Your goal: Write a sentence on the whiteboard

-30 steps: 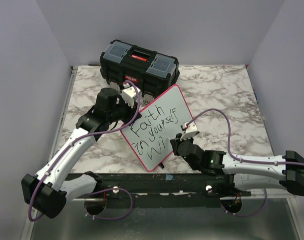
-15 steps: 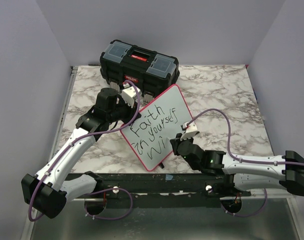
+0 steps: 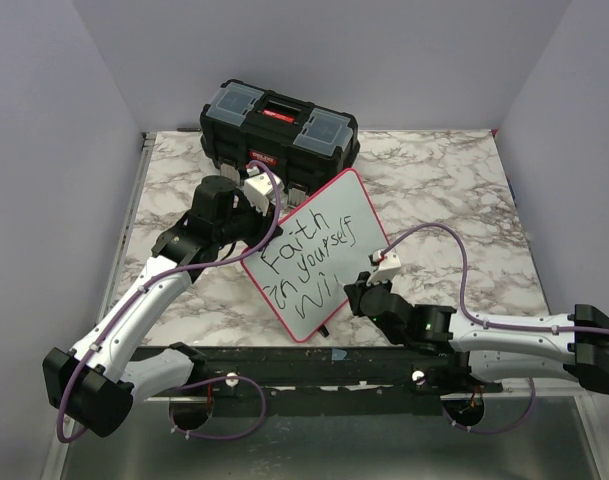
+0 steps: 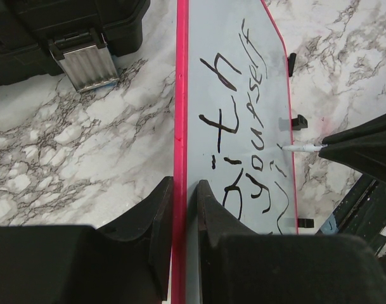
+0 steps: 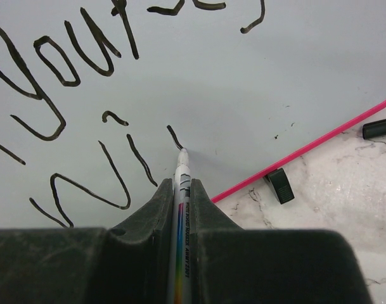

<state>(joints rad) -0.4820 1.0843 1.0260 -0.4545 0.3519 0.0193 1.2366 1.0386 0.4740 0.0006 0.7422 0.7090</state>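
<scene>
**A:** where's the whiteboard (image 3: 336,197) at?

**B:** on the table (image 3: 434,190), red rim pinched by the left gripper (image 4: 180,190). Right gripper (image 5: 181,187) is clamped on the marker (image 5: 182,218), tip touching just after "wi" in the sentence (image 3: 309,262), with blank space running toward the rim.

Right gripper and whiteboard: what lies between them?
A marker, clamped in the right gripper, its tip on the whiteboard; shown in right wrist view.
</scene>
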